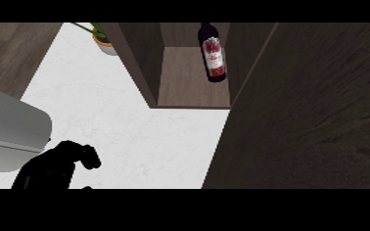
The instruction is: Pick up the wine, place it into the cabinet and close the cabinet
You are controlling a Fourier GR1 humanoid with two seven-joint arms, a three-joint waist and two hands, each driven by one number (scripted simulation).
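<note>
Left hand (61, 164) curled, red-labelled wine (212, 54) in cabinet (192, 85)

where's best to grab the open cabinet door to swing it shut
Judging by its pose, take the cabinet door along its free near edge, coming from the right. It stands open right of the shelf holding the wine bottle; no handle shows. Only the left hand is visible.
</note>
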